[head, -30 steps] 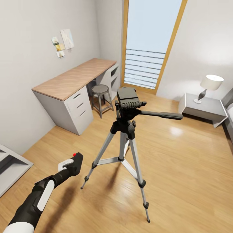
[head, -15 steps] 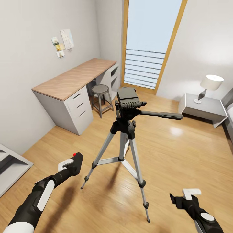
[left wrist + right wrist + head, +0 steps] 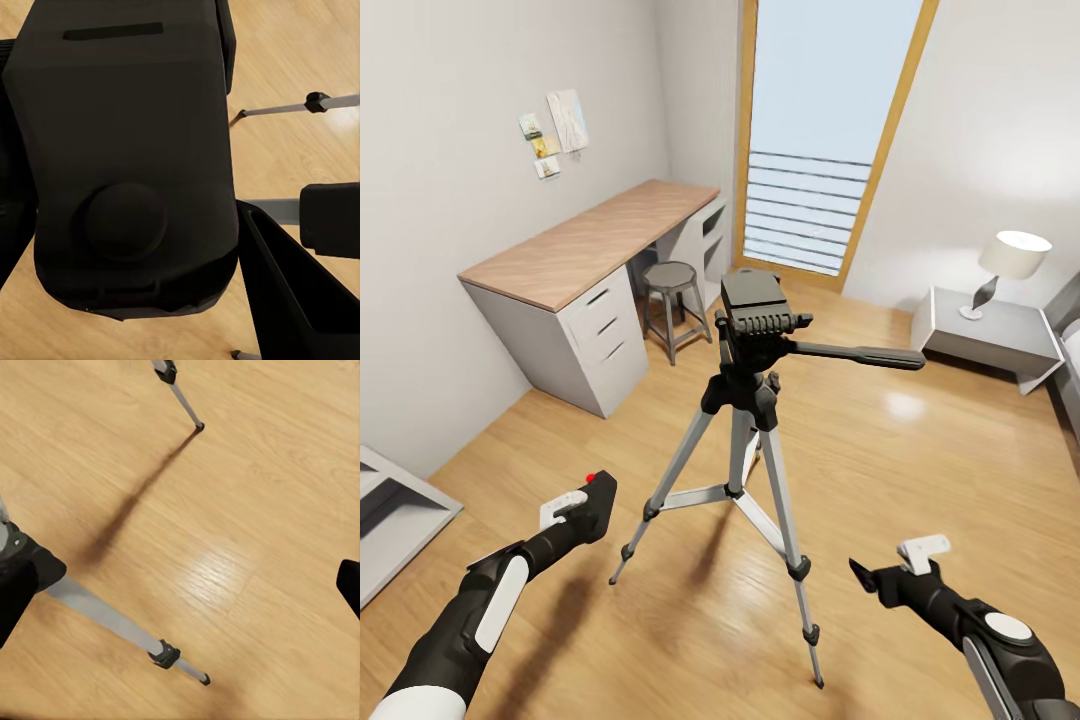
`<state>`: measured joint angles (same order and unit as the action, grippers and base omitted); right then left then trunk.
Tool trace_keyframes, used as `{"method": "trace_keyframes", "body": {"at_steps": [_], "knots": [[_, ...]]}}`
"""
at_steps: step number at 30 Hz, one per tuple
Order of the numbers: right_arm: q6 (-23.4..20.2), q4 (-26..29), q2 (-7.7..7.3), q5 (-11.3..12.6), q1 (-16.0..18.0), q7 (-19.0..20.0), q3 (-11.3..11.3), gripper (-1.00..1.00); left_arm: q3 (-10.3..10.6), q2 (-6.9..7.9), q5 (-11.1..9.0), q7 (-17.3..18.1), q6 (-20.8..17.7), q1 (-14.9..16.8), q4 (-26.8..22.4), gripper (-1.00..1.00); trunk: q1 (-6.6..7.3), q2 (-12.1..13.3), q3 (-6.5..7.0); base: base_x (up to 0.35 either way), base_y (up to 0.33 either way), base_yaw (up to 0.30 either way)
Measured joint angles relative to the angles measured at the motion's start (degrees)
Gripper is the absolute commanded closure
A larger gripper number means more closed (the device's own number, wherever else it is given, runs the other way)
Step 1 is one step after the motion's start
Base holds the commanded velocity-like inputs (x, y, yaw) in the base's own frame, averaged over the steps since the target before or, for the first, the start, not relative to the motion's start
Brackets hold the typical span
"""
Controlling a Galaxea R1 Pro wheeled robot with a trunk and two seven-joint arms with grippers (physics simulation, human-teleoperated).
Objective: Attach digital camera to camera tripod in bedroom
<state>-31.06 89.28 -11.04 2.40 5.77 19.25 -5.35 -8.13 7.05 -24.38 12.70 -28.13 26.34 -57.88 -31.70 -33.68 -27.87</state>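
The right gripper (image 3: pixel 898 565), unseen a second ago, has come up at the lower right and moved left and higher, nearer the tripod (image 3: pixel 752 400).

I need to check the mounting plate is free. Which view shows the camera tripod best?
The head view: the whole camera tripod stands there, its black top plate bare. The right wrist view catches two silver legs on the floor; the left wrist view shows leg pieces behind the digital camera.

Light wood floor (image 3: pixel 920 470), pale walls (image 3: pixel 450 90), wooden-topped desk (image 3: pixel 585 240), stool (image 3: pixel 670 285), tall window (image 3: pixel 825 120), lit bedside lamp (image 3: pixel 1005 265)
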Motion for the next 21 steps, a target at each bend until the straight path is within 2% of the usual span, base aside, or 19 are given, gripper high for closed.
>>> {"method": "trace_keyframes", "body": {"at_steps": [4, 6, 10, 21], "knots": [[0.52, 0.38, 0.23, -0.03, 0.0, 0.99, -0.19, -1.0, 0.0, 0.0, -0.02, 0.0, 0.0, 0.0, -0.13, 1.0, 0.0, 0.0, 0.0, 0.0, 0.0, 0.0], [0.67, 0.52, 0.46, 0.06, 0.0, 1.04, -1.41, -1.0, 0.01, 0.0, -0.02, 0.0, -0.01, 0.0, -0.5, 1.0, 0.0, 0.0, 0.02, 0.0, 0.0, -0.025], [0.7, 0.55, 0.52, 0.13, 0.0, 0.82, -2.16, -1.0, 0.05, -0.01, -0.01, 0.0, 0.0, 0.0, -0.68, 1.0, 0.0, 0.0, 0.2, 0.0, 0.0, -0.059], [0.93, 0.54, 0.5, 0.16, 0.0, 0.46, -2.57, -1.0, 0.08, -0.05, 0.0, -0.02, 0.0, 0.0, -0.74, 1.0, 0.0, 0.0, 0.6, 0.0, 0.0, -0.031]]}}
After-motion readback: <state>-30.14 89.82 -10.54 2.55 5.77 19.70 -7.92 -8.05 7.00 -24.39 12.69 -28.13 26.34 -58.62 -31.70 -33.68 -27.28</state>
